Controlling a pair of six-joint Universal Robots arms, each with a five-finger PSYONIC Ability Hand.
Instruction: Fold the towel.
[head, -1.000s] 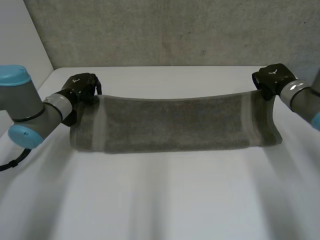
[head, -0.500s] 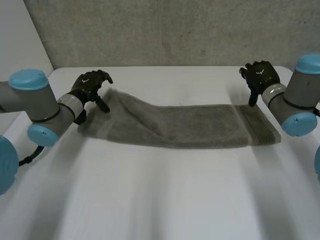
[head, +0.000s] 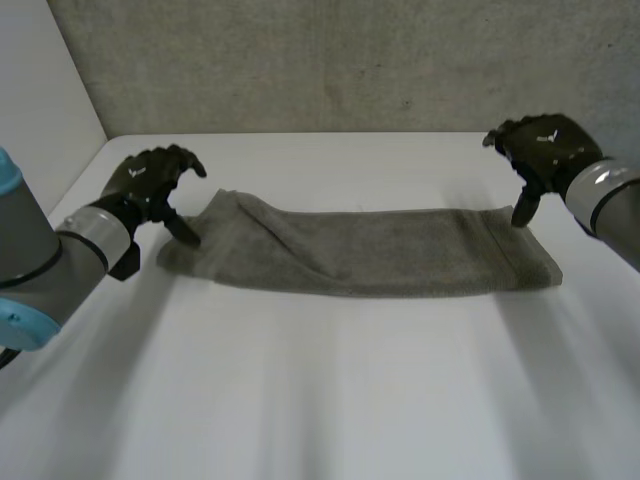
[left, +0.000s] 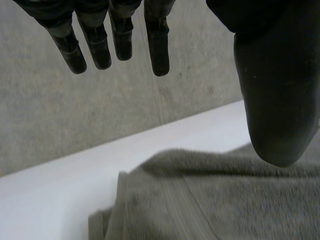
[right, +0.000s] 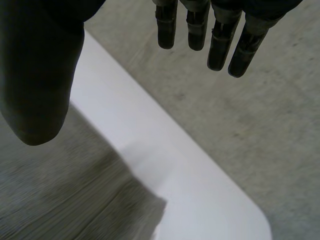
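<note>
Fingers of my left hand hang straight and spread, well apart from the thumb, with nothing between them. In the head view that hand sits at the middle left of the frame, just beside the left end of the towel. My right hand, at the upper right of the frame, is spread the same way and holds nothing. Its thumb points down at the far right corner of the cloth; whether the tip touches it I cannot tell.

I judge that the lengthwise fold is laid down and the crosswise fold is not yet begun. The towel lies as a long narrow band across the middle of the frame on the white table, apparently doubled along its length. Its right end lies flat and square, while its left end is rumpled, with a ridge running in from the far corner.

Next, I think, one hand must pinch a short end at its corners and carry it over to the other end. The rumpled left end, which lies below my left fingertips, probably wants smoothing first, or the layers will slip out of line.
</note>
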